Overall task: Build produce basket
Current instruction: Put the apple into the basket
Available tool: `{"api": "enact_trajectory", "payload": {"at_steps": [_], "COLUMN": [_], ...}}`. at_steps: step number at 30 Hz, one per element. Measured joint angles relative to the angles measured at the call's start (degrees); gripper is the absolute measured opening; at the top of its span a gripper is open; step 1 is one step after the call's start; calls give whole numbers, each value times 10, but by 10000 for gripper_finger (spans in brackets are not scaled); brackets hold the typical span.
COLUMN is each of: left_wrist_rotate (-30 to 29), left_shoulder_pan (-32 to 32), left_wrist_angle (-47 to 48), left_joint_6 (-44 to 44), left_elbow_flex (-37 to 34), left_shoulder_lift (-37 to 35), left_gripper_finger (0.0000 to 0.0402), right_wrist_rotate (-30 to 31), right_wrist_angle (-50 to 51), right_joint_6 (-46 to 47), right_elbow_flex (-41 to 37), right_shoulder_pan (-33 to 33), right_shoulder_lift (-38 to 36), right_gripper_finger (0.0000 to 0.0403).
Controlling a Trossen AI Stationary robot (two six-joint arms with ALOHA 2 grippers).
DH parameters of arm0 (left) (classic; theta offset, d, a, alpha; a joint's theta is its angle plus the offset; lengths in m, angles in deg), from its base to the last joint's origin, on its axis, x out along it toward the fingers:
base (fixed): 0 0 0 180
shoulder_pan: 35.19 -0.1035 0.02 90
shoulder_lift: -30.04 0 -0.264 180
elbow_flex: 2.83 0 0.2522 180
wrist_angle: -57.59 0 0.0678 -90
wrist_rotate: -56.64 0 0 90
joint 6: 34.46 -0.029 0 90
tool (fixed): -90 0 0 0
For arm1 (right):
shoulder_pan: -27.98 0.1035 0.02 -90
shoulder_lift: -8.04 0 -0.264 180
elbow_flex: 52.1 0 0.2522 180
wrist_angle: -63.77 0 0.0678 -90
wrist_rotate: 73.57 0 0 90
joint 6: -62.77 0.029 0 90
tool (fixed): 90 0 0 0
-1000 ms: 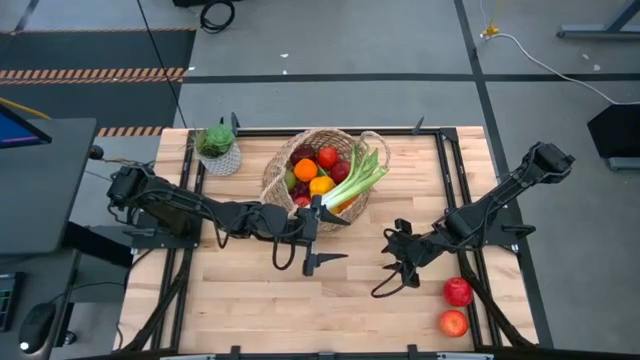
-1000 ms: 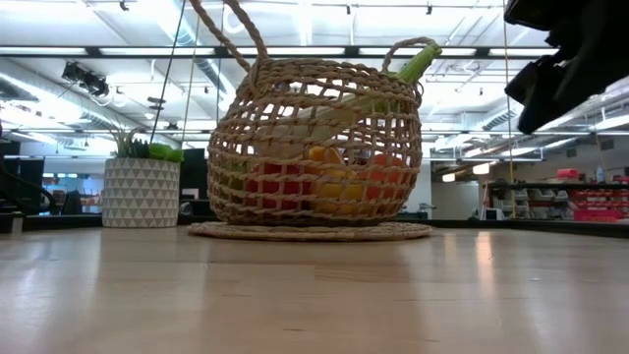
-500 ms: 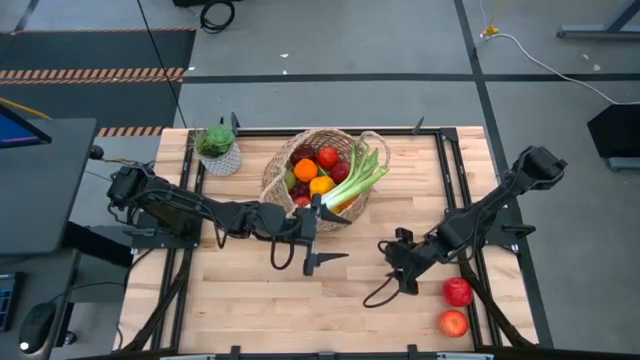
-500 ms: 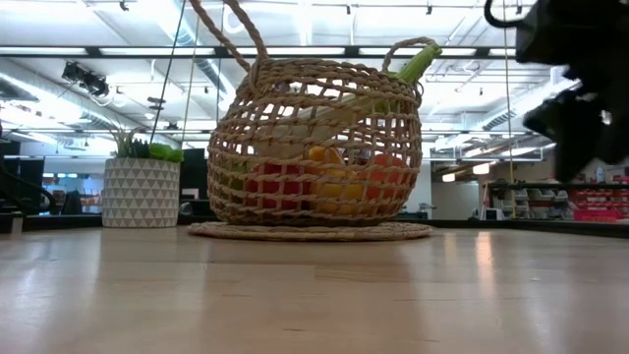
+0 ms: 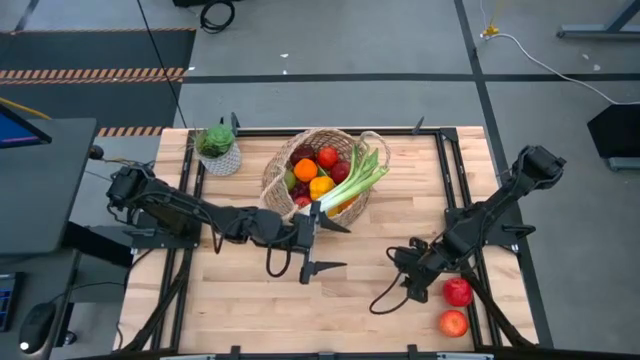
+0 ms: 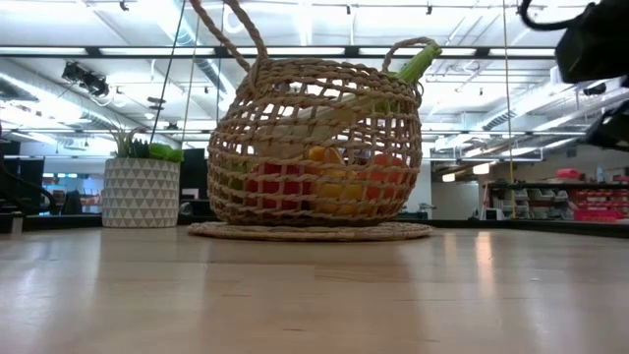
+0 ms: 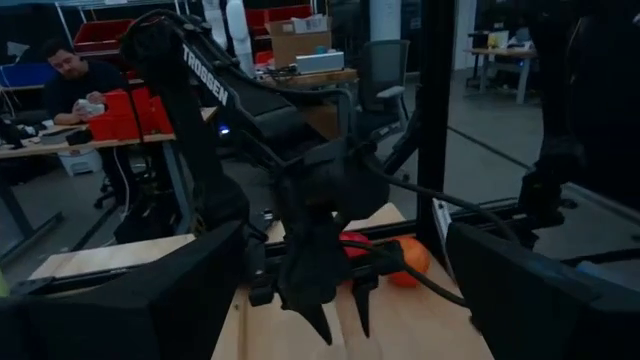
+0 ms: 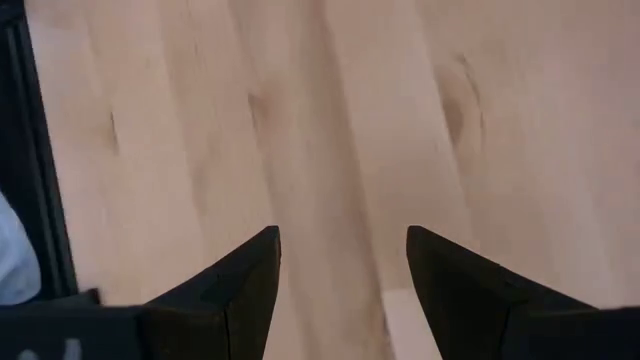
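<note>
Produce (image 5: 322, 170) is already gathered for the most part in the basket (image 5: 277, 172), which stands at the far middle of the table (image 5: 240, 295): oranges, red fruits and a leek (image 5: 362, 180) are seen inside. Two red apples (image 5: 457, 292) are left well apart from the basket, near the front right corner. The right gripper (image 5: 412, 277) is held empty and partly spread just beside them. The left gripper (image 5: 311, 240) is kept wide and empty in front of the basket.
</note>
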Motion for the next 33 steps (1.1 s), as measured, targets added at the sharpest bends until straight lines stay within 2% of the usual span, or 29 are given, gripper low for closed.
{"api": "enact_trajectory", "payload": {"at_steps": [8,19,27,33], "left_wrist_rotate": [-2,-5,-87,-95], "left_shoulder_pan": [8,44,71,75], "left_wrist_angle": [-8,1,7,-11], "left_joint_6": [43,73,97,112], "left_elbow_flex": [0,0,0,0], "left_shoulder_lift": [0,0,7,23], "left_gripper_finger": [354,354,354,354], "right_wrist_rotate": [14,37,23,-8], "right_wrist_angle": [8,41,131,181], "right_joint_6": [78,111,191,253], "right_elbow_flex": [0,0,0,0], "right_shoulder_pan": [68,141,210,261], "right_shoulder_lift": [-23,-72,-113,-140], "right_gripper_finger": [224,224,224,224]}}
